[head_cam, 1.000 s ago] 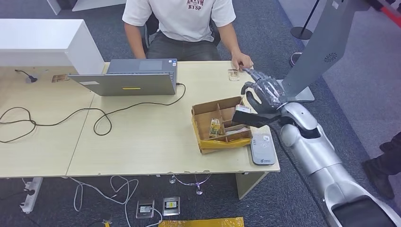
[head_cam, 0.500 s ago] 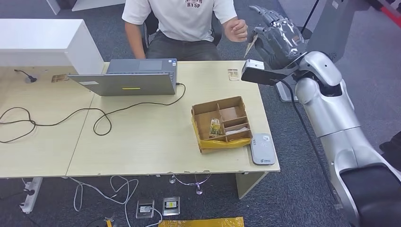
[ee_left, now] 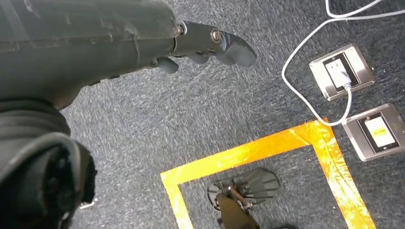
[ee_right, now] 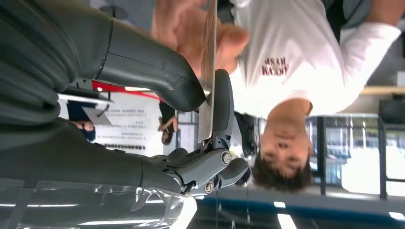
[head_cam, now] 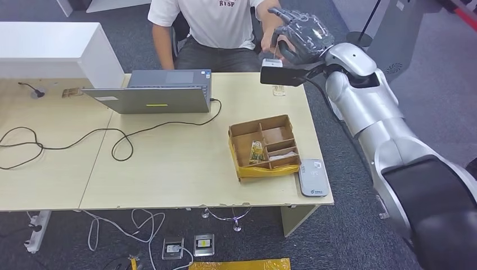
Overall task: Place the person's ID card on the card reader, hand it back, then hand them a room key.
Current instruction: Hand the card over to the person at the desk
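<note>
One thin card (ee_right: 207, 71) is pinched edge-on between the thumb and a finger of the right robot hand (head_cam: 301, 36), which is raised past the far edge of the desk (head_cam: 169, 174) toward the seated person. The person's hand (ee_right: 191, 28) is right at the card's far end and seems to be closing on it, though the blur leaves it unclear whether they have hold of it. The left robot hand (ee_left: 119, 43) hangs over the carpet with nothing in it; its fingers are stretched out open.

On the desk, the grey card reader (head_cam: 313, 177) lies at the near right corner with nothing on it, just beside the divided cardboard box (head_cam: 259, 122), which has cards in its compartments.

My reading is that this is a handover. With the reader bare, the scan step looks finished. I cannot tell from the card's edge whether it is the ID card going back or the room key. If it is the ID, fetching and handing over a key is left; if the key, only the release remains
</note>
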You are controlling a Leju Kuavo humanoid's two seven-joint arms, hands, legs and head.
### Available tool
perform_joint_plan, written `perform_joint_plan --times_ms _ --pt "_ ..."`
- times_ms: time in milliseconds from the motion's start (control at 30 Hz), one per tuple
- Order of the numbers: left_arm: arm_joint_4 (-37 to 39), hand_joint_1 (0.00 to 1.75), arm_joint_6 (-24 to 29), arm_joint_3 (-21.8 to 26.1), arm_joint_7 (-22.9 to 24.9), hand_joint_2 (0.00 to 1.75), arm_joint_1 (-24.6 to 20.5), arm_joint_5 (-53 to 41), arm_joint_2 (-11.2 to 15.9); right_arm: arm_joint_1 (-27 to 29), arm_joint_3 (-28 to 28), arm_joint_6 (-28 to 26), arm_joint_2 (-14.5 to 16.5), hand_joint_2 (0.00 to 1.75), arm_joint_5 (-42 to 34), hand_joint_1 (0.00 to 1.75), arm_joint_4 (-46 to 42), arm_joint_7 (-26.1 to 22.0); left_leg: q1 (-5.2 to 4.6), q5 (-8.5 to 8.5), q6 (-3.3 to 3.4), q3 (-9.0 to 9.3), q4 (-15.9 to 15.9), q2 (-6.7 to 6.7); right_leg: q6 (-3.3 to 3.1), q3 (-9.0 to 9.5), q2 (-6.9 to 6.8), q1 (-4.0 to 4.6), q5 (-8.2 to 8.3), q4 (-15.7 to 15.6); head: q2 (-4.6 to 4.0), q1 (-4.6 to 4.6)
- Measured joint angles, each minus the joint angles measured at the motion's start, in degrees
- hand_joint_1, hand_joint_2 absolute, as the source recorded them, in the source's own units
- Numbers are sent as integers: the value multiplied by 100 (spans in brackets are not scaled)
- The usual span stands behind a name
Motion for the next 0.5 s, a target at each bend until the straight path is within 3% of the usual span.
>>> perform_joint_plan --times_ms 233,433,467,500 --pt "0 0 -17 -51 86 0 -25 0 -14 -106 158 61 281 175 70 175 634 284 0 0 0 1 0 1 0 0 0 0 0 -1 0 0" --pt "0 0 -15 -53 126 0 -23 5 -20 -132 238 55 348 175 93 175 926 479 0 0 0 3 0 1 0 0 1 0 0 -2 0 1" --pt "0 0 -13 -53 135 0 -23 5 -21 -136 249 48 349 175 91 170 965 493 0 0 0 3 0 1 0 0 1 0 0 -2 0 0" --pt "0 0 -10 -53 145 0 -23 5 -23 -140 256 38 349 175 86 144 1003 497 0 0 0 4 0 1 0 0 2 0 0 -2 0 0"
